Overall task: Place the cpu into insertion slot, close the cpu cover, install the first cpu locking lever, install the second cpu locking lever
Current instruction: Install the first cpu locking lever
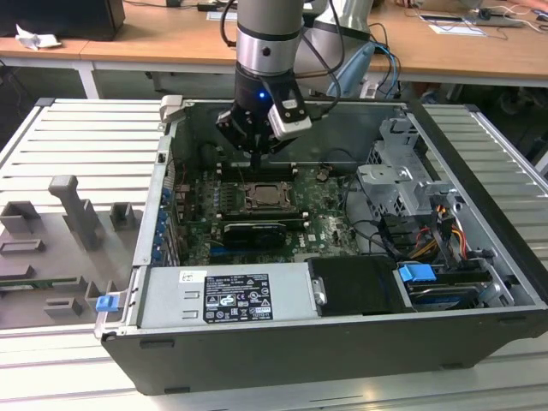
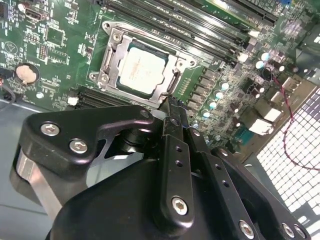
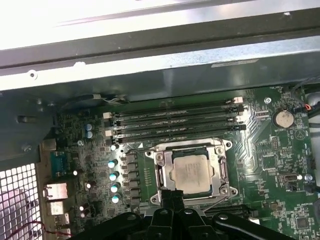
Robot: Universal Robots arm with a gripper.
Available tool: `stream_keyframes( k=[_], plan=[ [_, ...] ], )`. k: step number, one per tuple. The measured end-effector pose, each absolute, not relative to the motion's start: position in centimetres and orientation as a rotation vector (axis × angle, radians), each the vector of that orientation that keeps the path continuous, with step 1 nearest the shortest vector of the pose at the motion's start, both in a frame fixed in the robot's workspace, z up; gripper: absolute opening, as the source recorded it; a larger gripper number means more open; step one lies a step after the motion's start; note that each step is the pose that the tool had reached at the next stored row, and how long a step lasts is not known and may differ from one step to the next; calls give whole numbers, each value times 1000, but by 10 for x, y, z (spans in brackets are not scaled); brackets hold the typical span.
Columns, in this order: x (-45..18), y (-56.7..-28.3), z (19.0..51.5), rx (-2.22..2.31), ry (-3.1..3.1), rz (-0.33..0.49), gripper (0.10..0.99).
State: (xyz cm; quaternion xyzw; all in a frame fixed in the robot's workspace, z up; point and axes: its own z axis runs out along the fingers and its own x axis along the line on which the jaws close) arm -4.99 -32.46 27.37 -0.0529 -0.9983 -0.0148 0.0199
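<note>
The cpu (image 2: pixel 141 72) is being seen seated flat in the insertion slot (image 1: pixel 251 204), towards the middle of the motherboard (image 2: pixel 55 55) and just beside the long memory slots (image 3: pixel 175 122), inside the open computer case (image 1: pixel 342 342) carried by the desk (image 1: pixel 77 145). The cpu cover (image 3: pixel 220 169) is lying down around the chip, its frame bordering the pale top. Placing and covering are therefore being judged as done, and the locking-lever step as the one in hand. Whether either lever is latched cannot be told. The gripper (image 2: pixel 172 104) is being held clenched, with nothing between its fingers, its tip in the air above the board, clear of the socket edge. The lever work is being judged to call for fine, narrow contact on thin wire, without the cover being nudged.
</note>
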Motion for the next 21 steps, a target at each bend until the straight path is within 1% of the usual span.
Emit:
stream_keyframes(
  k=[6, 14, 21],
  plan=[
    [-50, -325, 274, -9, -3100, -43, 106],
    [-81, -325, 271, -5, -3167, -49, 106],
    [-95, -319, 266, -5, -3173, -56, 106]
  ],
)
